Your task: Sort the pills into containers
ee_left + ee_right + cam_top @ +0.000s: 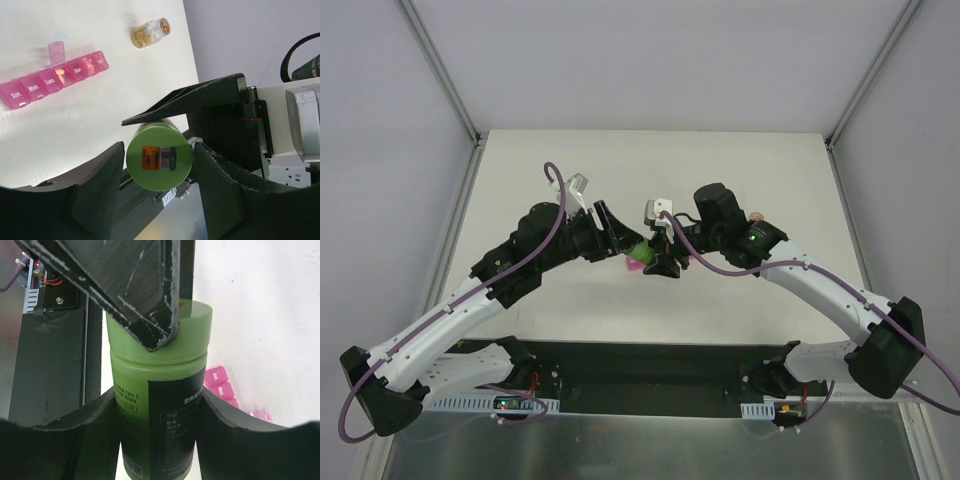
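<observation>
The right gripper [157,405] clamps the body of the green pill bottle [150,370], which looks stiff, smooth and probably light, while the left gripper [159,150] brackets its lid [159,159], best taken by the rim, contact not clear, and the pink pill organizer [30,90] lies on the table at upper left of the left wrist view.

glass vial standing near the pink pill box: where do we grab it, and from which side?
Mid-body of the glass vial, from straight above, jaws across its short width. It stands upright, so the round barrel offers opposed sides; it may tip if nudged.
</observation>
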Robot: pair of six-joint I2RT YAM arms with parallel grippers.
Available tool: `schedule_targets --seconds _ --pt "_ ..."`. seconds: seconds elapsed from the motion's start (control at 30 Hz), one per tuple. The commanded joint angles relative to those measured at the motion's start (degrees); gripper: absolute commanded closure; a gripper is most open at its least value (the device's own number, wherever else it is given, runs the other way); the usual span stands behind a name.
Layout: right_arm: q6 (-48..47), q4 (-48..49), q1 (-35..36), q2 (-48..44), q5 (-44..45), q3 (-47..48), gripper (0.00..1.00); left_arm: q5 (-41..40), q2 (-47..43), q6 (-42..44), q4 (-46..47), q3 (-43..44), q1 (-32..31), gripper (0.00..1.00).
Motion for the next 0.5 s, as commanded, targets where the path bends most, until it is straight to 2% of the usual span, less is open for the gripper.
schedule_targets --seconds 0.0,0.13,0.23,0.3,0.33,0.37,0.43,0.47 --pt "0.1 1.9 0.3 -0.1 -0.9 2.7 0.92 3.2 0.6 -0.4 1.4 1.8 -0.5 0.37" --pt "0.1 2.0 0.4 -0.4 -0.9 2.7 0.92 4.6 1.3 -1.2 1.3 1.3 -0.5 0.29" --pt "0.1 2.0 0.4 -0.3 -0.9 2.7 0.92 4.8 1.5 -1.6 1.3 1.1 -0.5 0.3" --pt "0.2 2.0 0.3 -0.1 -1.0 2.7 0.92 4.8 1.7 -1.9 1.3 1.4 -0.5 0.35" --pt "0.2 1.9 0.4 -0.2 -1.0 2.7 0.92 5.0 1.7 -2.0 1.4 1.6 -0.5 0.49" --pt "0.1 2.0 0.4 0.0 -1.1 2.7 0.92 5.1 1.7 -1.6 1.4 1.8 -0.5 0.58" --pt "0.0 1.9 0.3 0.0 -1.1 2.7 0.92 5.4 1.4 -1.1 1.0 2.1 -0.5 0.71" --pt "0.0 1.9 0.3 0.0 -1.5 2.7 0.92 5.5 1.3 -0.6 0.7 2.2 -0.5 0.74"
